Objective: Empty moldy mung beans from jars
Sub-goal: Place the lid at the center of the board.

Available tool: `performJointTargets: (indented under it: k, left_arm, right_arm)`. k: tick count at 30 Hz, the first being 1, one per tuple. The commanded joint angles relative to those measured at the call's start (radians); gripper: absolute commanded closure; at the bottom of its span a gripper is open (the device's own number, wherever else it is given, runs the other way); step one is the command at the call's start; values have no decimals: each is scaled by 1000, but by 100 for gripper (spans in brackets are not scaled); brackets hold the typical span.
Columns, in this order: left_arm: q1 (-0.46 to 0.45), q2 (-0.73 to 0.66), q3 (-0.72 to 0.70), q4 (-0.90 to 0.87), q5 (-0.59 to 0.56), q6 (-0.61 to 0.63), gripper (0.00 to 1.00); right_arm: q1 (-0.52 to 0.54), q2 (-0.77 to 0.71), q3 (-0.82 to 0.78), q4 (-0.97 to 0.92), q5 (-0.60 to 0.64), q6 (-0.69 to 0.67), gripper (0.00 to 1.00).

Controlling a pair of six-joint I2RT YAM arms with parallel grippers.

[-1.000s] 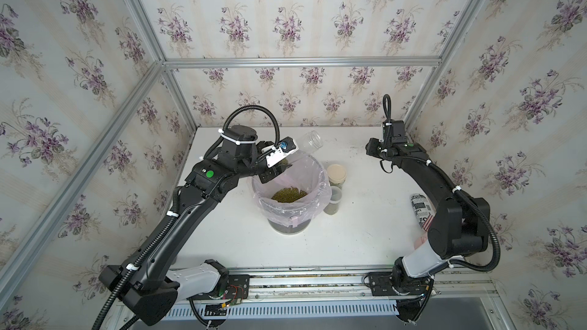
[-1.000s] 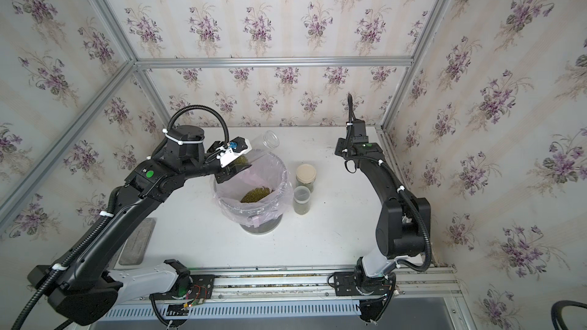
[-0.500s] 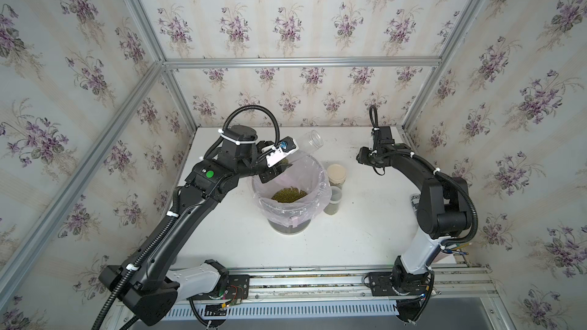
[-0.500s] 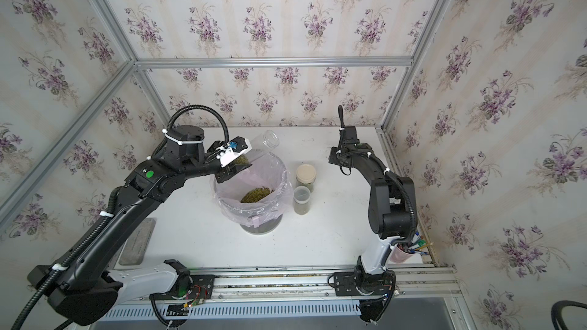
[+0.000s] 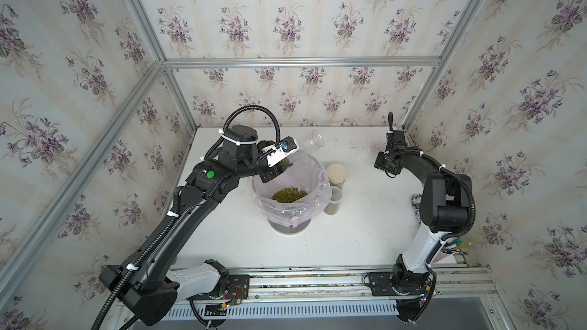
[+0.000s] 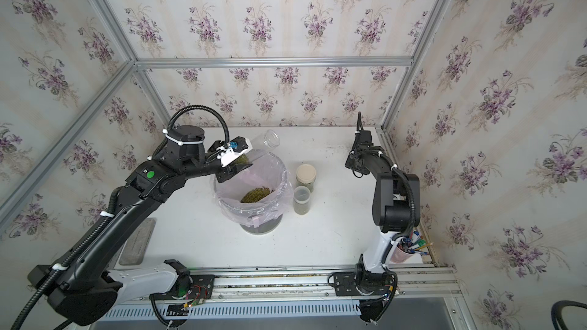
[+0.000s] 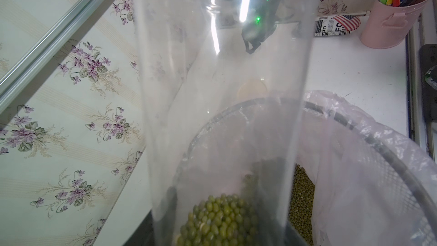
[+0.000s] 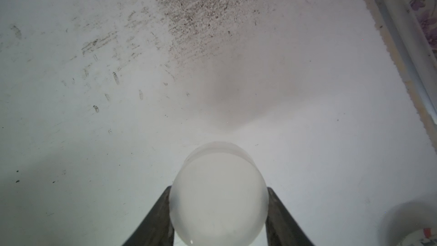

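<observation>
Standing here, I'm seeing only the right arm changing. Over the last second its wrist has been swinging a little toward the bag-lined bin, and it is now drawing back out, well apart from the bin, elbow tucked closer in. The left arm is staying put, reaching over the bin's far rim, and nothing on the white table has been shifting.

The bin is sitting mid-table with a heap of mung beans lying at its bottom, looking no bigger than a second ago. The left gripper is clamping tight on the base end of the big clear jar. That jar is slanting above the bin's far rim, its open mouth pointing up and away from the bin, and a clump of beans is sitting inside at the gripped end. Just beside the bin, on the right arm's side, the tan-lidded jar is standing upright with beans showing in it. The small jar next to it is carrying beans in its lower part; whether that one is capped I cannot tell. Well beyond the bin on the same side, the pink cup of pens is standing. The right gripper is pinching a whitish round lid by its edges, fingers closed in on either side, over bare table.
</observation>
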Motion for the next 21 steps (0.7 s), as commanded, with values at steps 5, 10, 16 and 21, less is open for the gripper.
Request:
performJointTargets:
  k: [5,10,16,21]
  left_arm:
    - [-4,-1,-2,40,8,0,59]
    - [-6,-4,-7,40,6,0,58]
    - [-8,-8,-14,43,7,4,58]
    - [-9,-12,-15,43,7,4,58]
  right_arm:
    - [-37,46,-1,-10,41,28,51]
    - [-45,82,19,-20,39,18,50]
    - [-48,114,26,-28,32,17,47]
    - [-68,119,23,-22,31,18,47]
